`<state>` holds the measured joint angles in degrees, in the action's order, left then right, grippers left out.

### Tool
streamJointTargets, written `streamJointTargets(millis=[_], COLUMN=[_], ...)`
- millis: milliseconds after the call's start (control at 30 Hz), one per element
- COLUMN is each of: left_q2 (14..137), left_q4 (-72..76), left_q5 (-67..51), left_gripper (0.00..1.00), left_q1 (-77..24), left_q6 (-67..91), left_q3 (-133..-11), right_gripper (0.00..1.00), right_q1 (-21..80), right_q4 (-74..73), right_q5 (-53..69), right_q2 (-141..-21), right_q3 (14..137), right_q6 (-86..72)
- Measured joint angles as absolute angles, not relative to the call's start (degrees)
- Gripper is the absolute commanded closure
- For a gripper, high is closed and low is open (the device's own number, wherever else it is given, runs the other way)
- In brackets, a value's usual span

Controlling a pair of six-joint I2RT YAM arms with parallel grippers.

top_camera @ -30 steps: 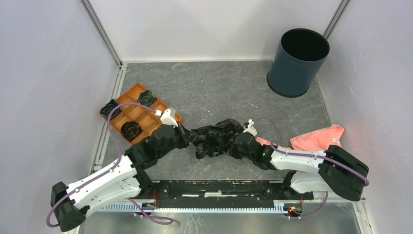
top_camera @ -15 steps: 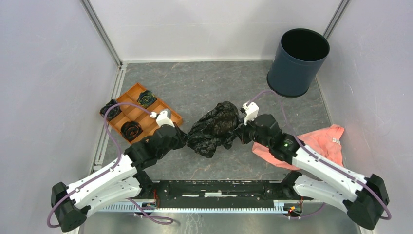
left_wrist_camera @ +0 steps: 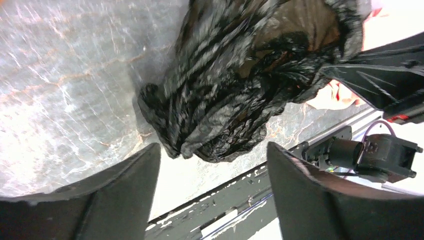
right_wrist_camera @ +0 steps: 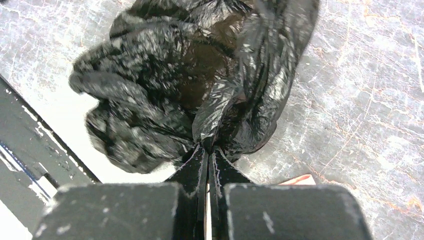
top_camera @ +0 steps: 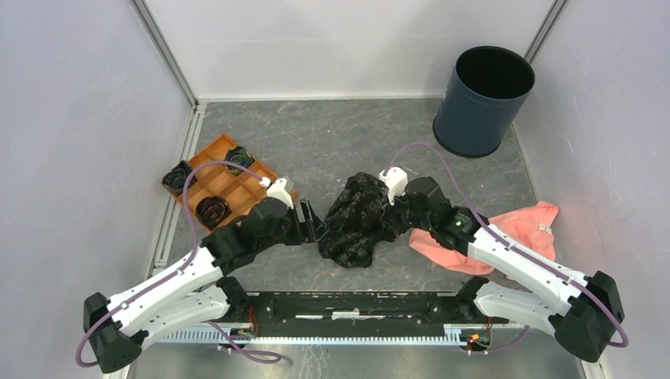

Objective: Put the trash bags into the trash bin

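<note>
trash bag (top_camera: 355, 221) crumpled mid-worktop (top_camera: 332, 142), long axis roughly near-far. right pincer (right_wrist_camera: 207, 150) clamped on its right-side fold. left pincer (top_camera: 314, 223) wide apart, just left. trash bin (top_camera: 483, 101) upright, far right.

The trash bag (top_camera: 355, 221) was at the middle of the surface (top_camera: 332, 142), between my two pincers. My left pincer (top_camera: 313, 224) stood spread just beside its left edge; my right pincer (top_camera: 385, 215) was clamped on a fold at its right side. The tray (top_camera: 229, 183) sat left, farther back. The cloth (top_camera: 517, 225) lay right, partly under my right arm (top_camera: 513, 260). The trash bin (top_camera: 483, 99) stood in the far right corner, well apart from the bag.
</note>
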<state>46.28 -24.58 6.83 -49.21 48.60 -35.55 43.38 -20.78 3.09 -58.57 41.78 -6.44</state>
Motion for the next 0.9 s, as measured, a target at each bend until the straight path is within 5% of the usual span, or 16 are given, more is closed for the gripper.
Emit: streamJointTargets(millis=[167,333,500,900], left_q2=[41.80,42.26,57.60,81.84], left_q4=[-28.08,-18.96,-2.15,11.27], left_q5=[7.14,1.26,-5.19,1.26], left_gripper=[0.10,0.37,0.53,0.45], left_q1=[-49.21,-49.21,-49.25,-48.56], left_q6=[46.35,46.96,50.85,57.21], left_q3=[-40.62,-40.69,-36.99,-33.39], right_gripper=[1.00,1.00,1.00,1.00], right_q1=[43.38,43.38,43.38,43.40], right_q4=[-20.56,-17.39,-14.26,-12.69], right_q5=[5.89,9.28,13.02,18.61], right_q2=[-58.43,-56.14,-56.10,-50.70], right_q3=[41.78,41.34,41.36,44.64], right_q6=[-5.76,-5.89,-7.18,-12.64])
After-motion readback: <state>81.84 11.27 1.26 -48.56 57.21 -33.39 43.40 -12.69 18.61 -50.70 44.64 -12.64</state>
